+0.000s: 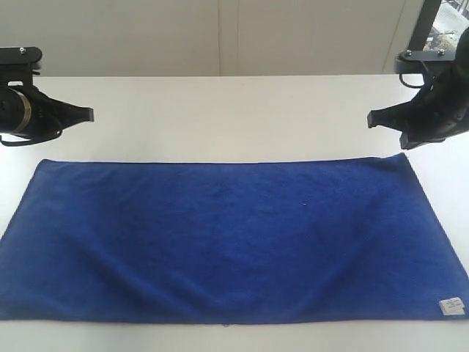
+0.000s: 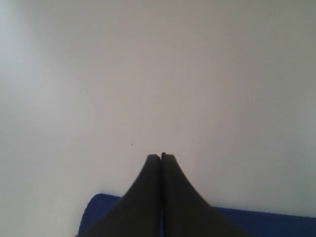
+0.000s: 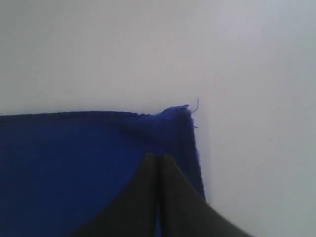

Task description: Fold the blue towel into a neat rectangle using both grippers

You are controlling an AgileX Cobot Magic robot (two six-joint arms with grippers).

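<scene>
The blue towel (image 1: 227, 238) lies spread flat and long across the white table, with its small white label (image 1: 452, 306) at the near right corner. My left gripper (image 1: 89, 114) hangs shut and empty above the table, behind the towel's far left corner. In the left wrist view its fingertips (image 2: 161, 157) meet over bare table, with a towel corner (image 2: 98, 210) behind them. My right gripper (image 1: 372, 119) is shut and empty too, just behind the far right corner. In the right wrist view its tips (image 3: 158, 156) sit over the towel (image 3: 64, 163) near a frayed corner (image 3: 181, 111).
The white table (image 1: 234, 117) runs bare behind the towel up to a pale wall. A dark metal frame (image 1: 423, 29) stands at the back right. The towel's near edge lies close to the table's front edge.
</scene>
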